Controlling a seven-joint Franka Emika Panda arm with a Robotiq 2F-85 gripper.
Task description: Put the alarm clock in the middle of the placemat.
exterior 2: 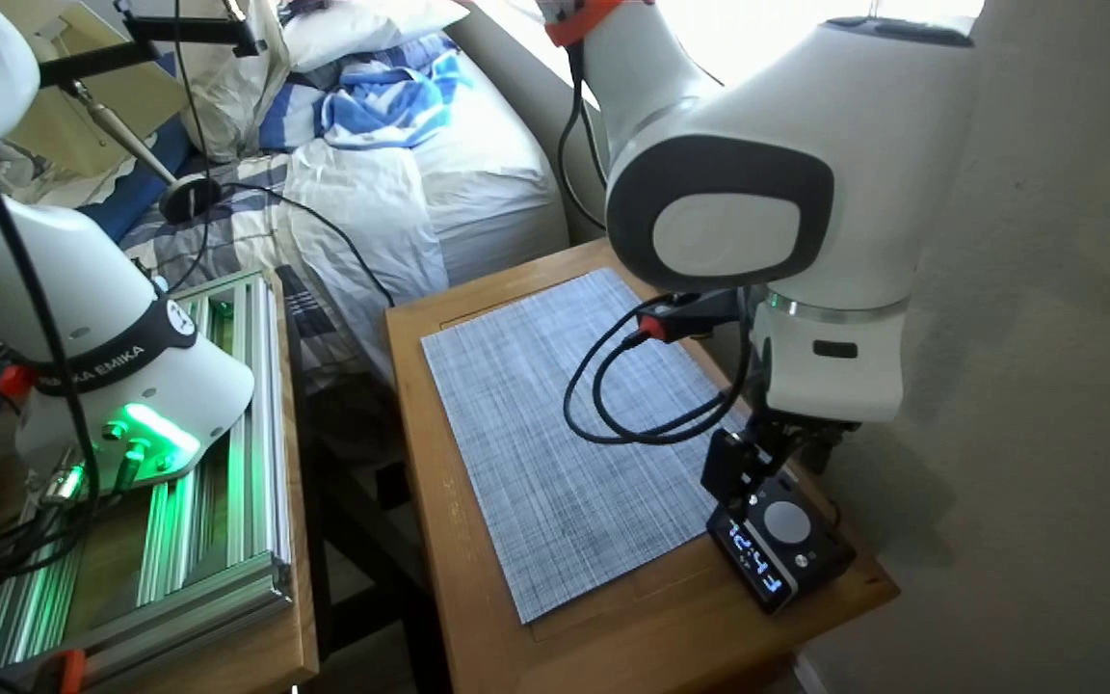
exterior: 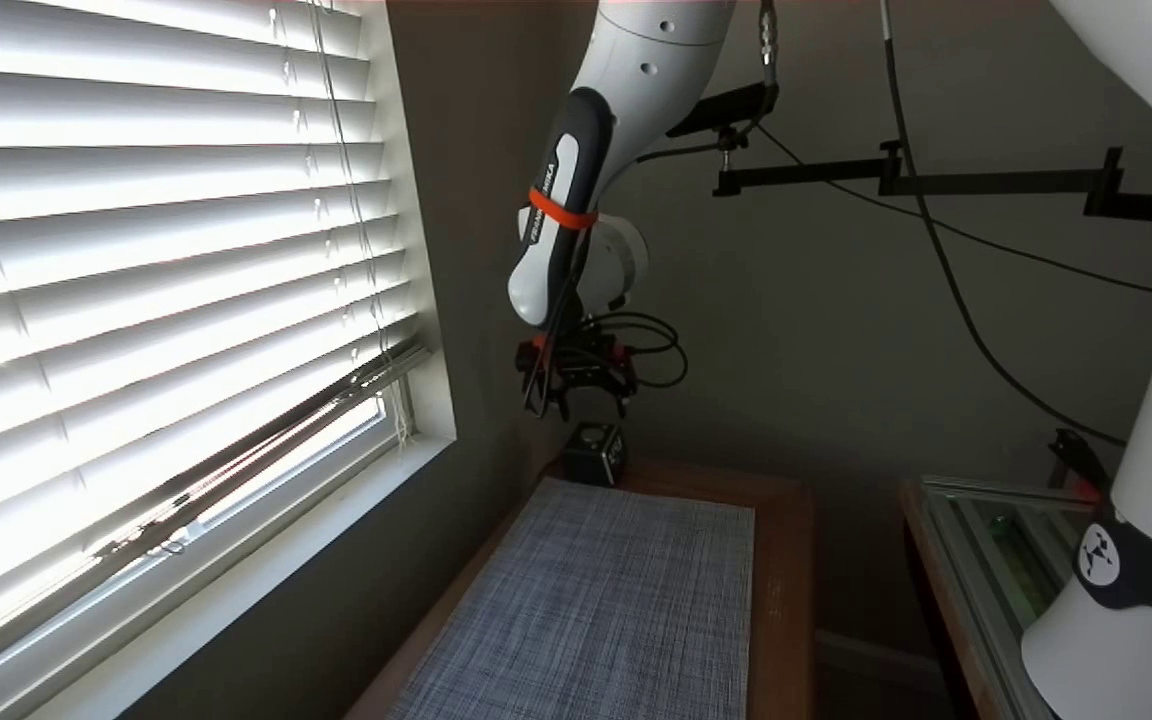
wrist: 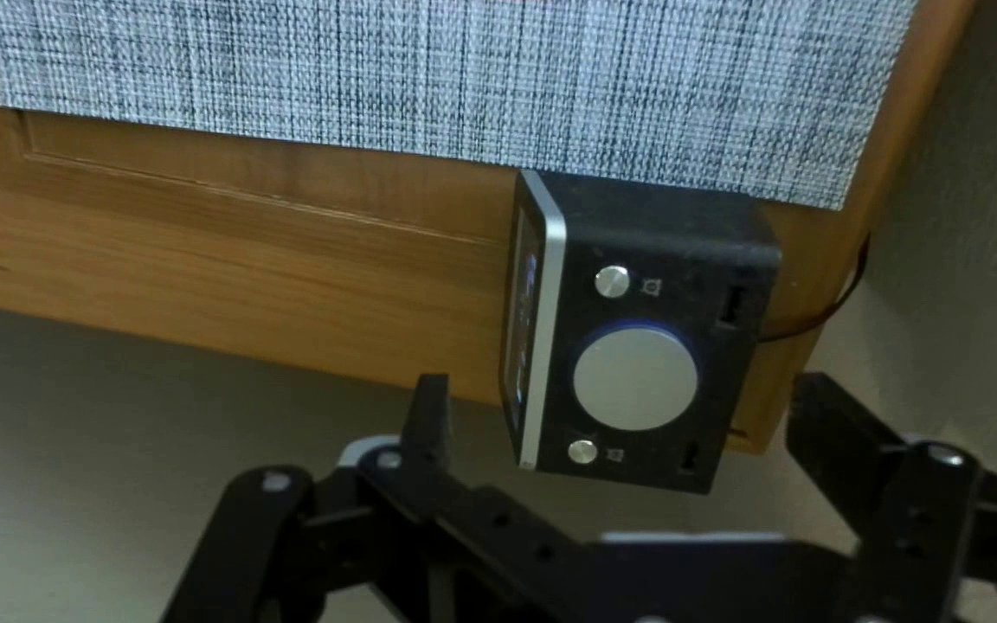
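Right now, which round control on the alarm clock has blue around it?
The large dial, partly edged in blue in the wrist view; neither small silver button shows any.

Black, boxy alarm clock (wrist: 654,303) on a brown wooden tabletop (wrist: 291,268), a large round silver dial (wrist: 635,378) and two small silver buttons (wrist: 612,281) on its upper face. Just beyond it, toward the top, lies a grey woven placemat (wrist: 447,82); whether they touch is unclear. At the bottom, a black gripper (wrist: 620,398) has its fingers (wrist: 426,424) wide apart, one appearing on each side of the clock.
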